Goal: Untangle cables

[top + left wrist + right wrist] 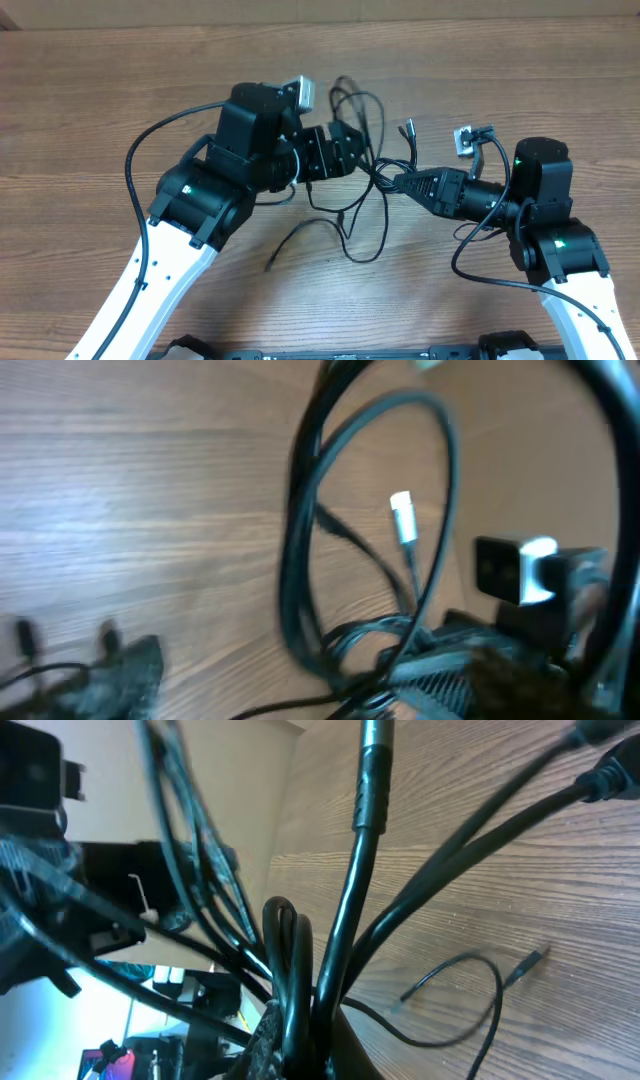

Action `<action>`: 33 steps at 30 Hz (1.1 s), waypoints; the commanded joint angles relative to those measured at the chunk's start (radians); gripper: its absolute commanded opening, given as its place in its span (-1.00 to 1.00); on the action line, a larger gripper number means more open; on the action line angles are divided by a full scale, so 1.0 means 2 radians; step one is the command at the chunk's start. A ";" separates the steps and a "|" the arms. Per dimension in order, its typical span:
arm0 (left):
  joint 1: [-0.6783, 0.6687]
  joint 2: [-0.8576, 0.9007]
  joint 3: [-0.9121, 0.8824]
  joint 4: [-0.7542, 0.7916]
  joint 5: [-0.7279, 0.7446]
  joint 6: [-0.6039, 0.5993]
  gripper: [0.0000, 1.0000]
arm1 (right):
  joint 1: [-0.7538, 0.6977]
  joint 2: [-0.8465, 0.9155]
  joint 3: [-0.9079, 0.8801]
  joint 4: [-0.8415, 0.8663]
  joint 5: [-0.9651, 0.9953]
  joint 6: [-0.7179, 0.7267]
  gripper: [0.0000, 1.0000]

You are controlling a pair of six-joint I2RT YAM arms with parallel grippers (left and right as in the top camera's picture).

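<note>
Task status: incomplete, and in my judgement at an early stage.

Nearest the robot, one loose strand [295,236] trails across the table [90,90], its end lying clear of the rest.

At mid-table the cables [383,225] cross in a knot between the two arms. The right claw [392,182] is pressed together, pinching several cords at that knot. The left claw [350,150] sits just beside it among the cords. It is spread wide.

Farther out, the loops [365,105] overlap one another, and a metal-tipped plug [408,128] sticks out. The cords are thin, black and limp.
</note>
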 commanded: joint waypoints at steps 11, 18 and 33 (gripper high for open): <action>-0.003 -0.006 0.002 -0.039 0.019 0.113 0.99 | 0.000 -0.001 0.006 -0.082 0.164 -0.010 -0.92; -0.003 -0.006 0.002 -0.047 0.025 0.135 0.99 | 0.000 -0.001 0.006 -0.186 0.393 -0.004 -0.92; -0.002 -0.006 0.002 0.022 0.147 0.197 1.00 | 0.000 -0.003 0.136 -0.150 0.469 -0.171 -0.92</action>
